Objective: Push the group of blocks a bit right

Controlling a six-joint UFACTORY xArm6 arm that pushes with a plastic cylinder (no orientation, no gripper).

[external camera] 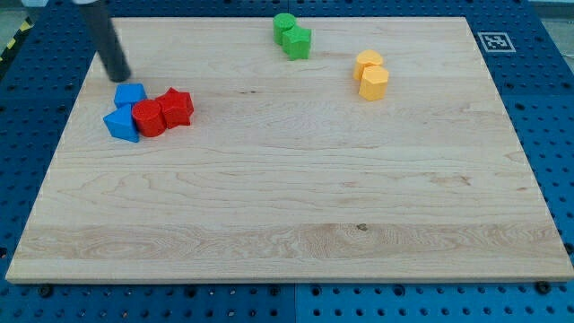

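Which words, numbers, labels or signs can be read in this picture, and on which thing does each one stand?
No readable word or number shows anywhere.
The square black-and-white marker, on the blue surface beside the wooden board's top right corner: a coded pattern, not text.
The blue blocks, red blocks, green blocks, yellow blocks and my tip carry no labels.

No readable text; only a black-and-white square marker [492, 41] on the blue surface beside the wooden board's [287, 224] top-right corner.

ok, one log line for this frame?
my tip: just up-left of blue-and-red block cluster, not clearly touching | green pair, yellow pair: apart | push: pending
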